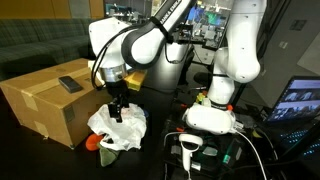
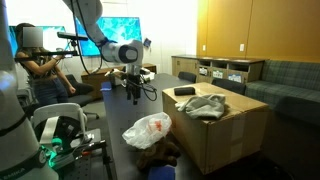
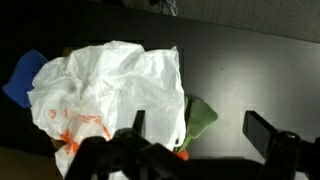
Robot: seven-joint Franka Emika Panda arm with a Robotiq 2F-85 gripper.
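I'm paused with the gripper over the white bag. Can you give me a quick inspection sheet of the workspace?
Surface: dark table, no spills seen.
Job's things: white plastic bag, crumpled, with orange print, lying on the table below the gripper.
Clutter: blue item and green item poking out from under the bag; cardboard box beside it, with a dark flat object on top.
Grippers: gripper open, fingers wide apart well above the bag, not touching it.
Cables: cables lying by the robot's base.
Surroundings: person behind the table, monitor, sofa.
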